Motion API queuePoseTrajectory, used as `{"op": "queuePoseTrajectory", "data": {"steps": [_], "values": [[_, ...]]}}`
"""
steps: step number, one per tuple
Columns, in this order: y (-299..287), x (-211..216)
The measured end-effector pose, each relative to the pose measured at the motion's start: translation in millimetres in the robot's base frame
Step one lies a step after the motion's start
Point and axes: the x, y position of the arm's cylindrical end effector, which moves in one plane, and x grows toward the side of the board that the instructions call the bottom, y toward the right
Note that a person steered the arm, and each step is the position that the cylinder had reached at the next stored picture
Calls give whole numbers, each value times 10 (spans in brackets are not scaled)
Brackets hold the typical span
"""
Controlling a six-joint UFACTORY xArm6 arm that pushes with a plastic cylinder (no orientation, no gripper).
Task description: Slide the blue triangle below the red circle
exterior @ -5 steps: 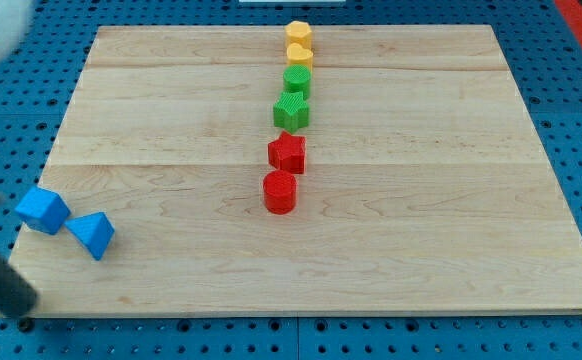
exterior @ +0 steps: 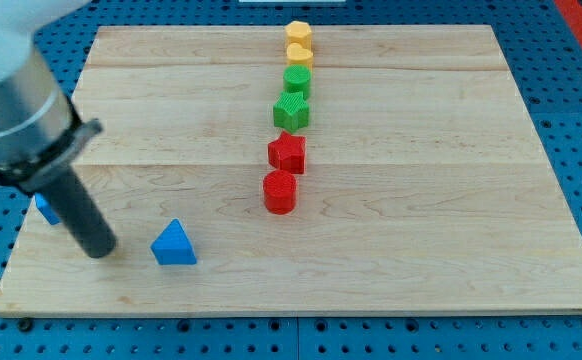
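Observation:
The blue triangle point(exterior: 175, 244) lies on the wooden board point(exterior: 421, 230) at the view's lower left. The red circle point(exterior: 280, 192) sits near the board's middle, to the right of and above the triangle. My tip point(exterior: 101, 251) rests on the board just left of the blue triangle, a small gap apart. The rod slants up to the view's left into the arm's grey body point(exterior: 16, 95). A second blue block point(exterior: 45, 208) is mostly hidden behind the rod, at the board's left edge.
A column of blocks runs up from the red circle: a red star point(exterior: 287, 152), a green star point(exterior: 291, 110), a green block point(exterior: 297, 79), and two yellow blocks point(exterior: 299, 55) point(exterior: 298, 33) at the view's top.
The arm has swung in from the lower left onto the board. The blue triangle has moved to the right and slightly down, away from the other blue block.

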Motion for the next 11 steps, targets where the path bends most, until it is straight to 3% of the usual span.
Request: {"op": "queuePoseTrajectory", "data": {"steps": [2, 3, 5, 8, 9, 10, 11], "values": [[683, 62], [496, 338], [1113, -149], [1298, 46], [326, 336], [-130, -160], [-261, -942]]}}
